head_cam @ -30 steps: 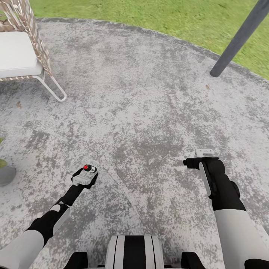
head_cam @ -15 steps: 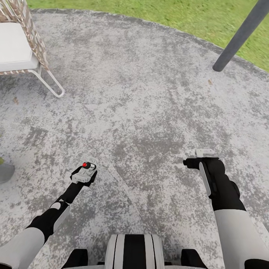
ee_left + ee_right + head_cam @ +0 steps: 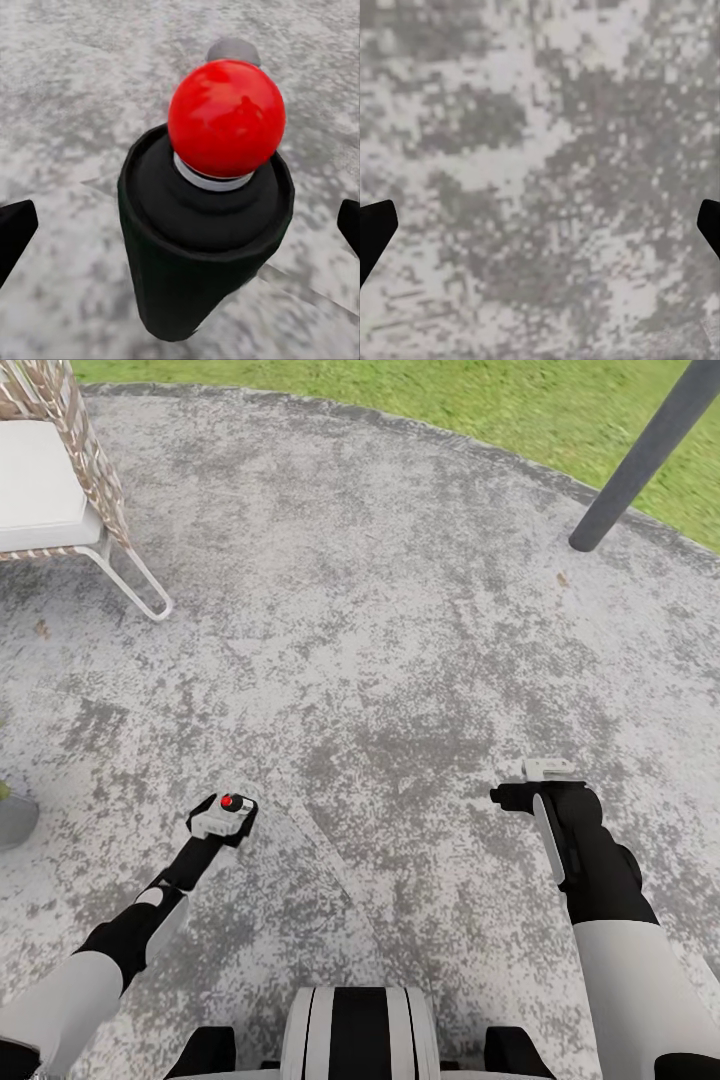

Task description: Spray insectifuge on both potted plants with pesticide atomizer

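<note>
the pesticide atomizer (image 3: pixel 202 240), its red spray head uppermost, is sitting between the tool's dark fingertips (image 3: pixel 15 232) above the mottled grey patio (image 3: pixel 67 90).

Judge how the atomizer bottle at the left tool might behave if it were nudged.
The pesticide atomizer looks rigid, so it probably won't flex. Its body appears tall and tapered under a round red spray head, so it may tip easily. Once over, it could roll on the stone patio.

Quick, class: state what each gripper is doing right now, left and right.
Left gripper: open around the pesticide atomizer, red spray head up.
Right gripper: open, nothing between its fingers, above the stone patio.
</note>
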